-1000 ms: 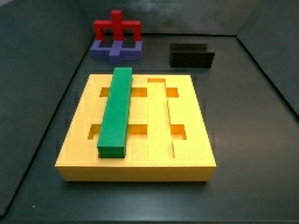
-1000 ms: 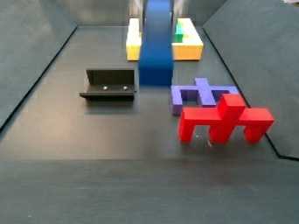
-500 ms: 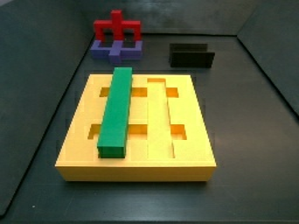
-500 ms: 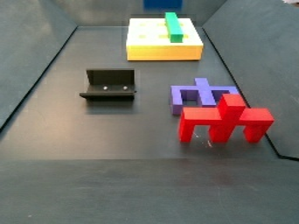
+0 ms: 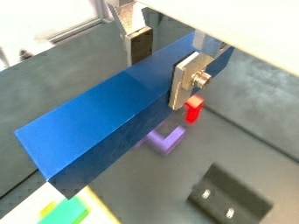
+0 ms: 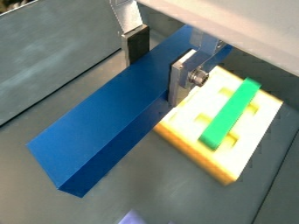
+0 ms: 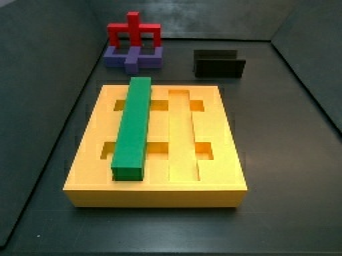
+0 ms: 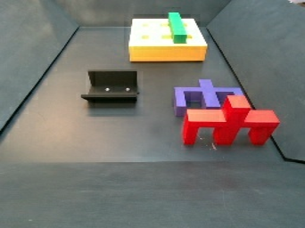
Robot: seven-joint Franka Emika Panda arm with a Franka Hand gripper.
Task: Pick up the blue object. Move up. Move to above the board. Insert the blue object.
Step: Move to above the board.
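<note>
Dark floor unchanged; gripper [image 5: 163, 63] still clamps blue object [image 5: 111, 122].

We saw the gripper [image 5: 163, 59] above the floor, its fingers [image 5: 187, 77] brushed silver metal with matt dark pads, clamped on the smooth, faintly glossy blue object [image 5: 105, 118]. The board [image 6: 260, 131] and green bar [image 6: 230, 114] looked like matt plastic; the floor [image 8: 119, 142] was dull, dark grey.

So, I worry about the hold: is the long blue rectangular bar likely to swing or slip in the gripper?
The blue bar looks rigid, so it probably won't sag. The gripper, above the floor, clamps it near the middle, so the two free ends roughly balance. Its faces look smooth and flat: good pad contact, though possibly slippery.
</note>
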